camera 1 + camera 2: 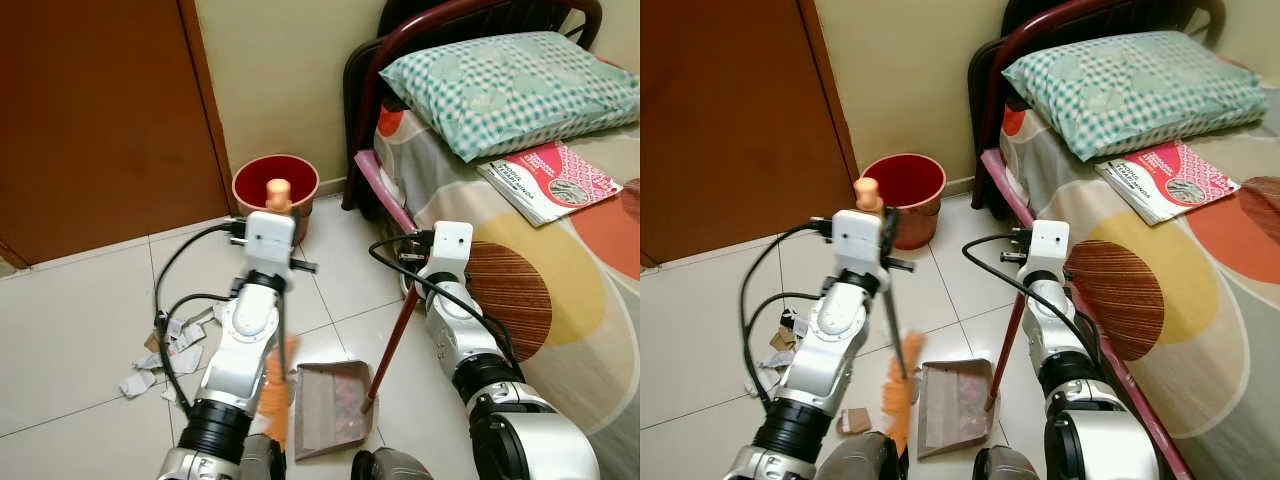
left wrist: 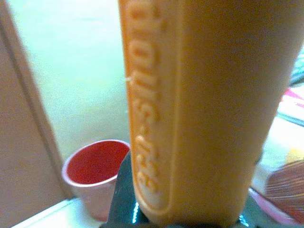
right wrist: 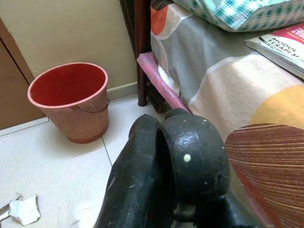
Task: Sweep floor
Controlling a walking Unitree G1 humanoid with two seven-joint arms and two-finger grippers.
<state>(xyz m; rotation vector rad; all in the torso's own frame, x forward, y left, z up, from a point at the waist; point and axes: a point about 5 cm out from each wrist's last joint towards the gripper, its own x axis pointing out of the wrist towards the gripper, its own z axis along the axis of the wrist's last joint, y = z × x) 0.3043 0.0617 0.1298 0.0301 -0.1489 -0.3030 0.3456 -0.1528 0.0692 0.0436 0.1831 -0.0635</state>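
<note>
Broom [image 1: 902,385] stands beside the dustpan [image 1: 330,405] on the floor [image 1: 80,330]; left hand [image 1: 272,215] grasps its orange handle. Right hand [image 3: 166,161] clenches the dustpan's stick [image 1: 392,340]. Paper scraps [image 1: 160,355] are partly hidden.

Bucket [image 1: 275,187] stood on floor against wall, between door [image 1: 100,120] at left and bed [image 1: 560,280] at right. Pillow [image 1: 500,85] and book [image 1: 550,180] laid on bed. Dustpan [image 1: 330,408] set on floor right of paper scraps [image 1: 165,355].
</note>
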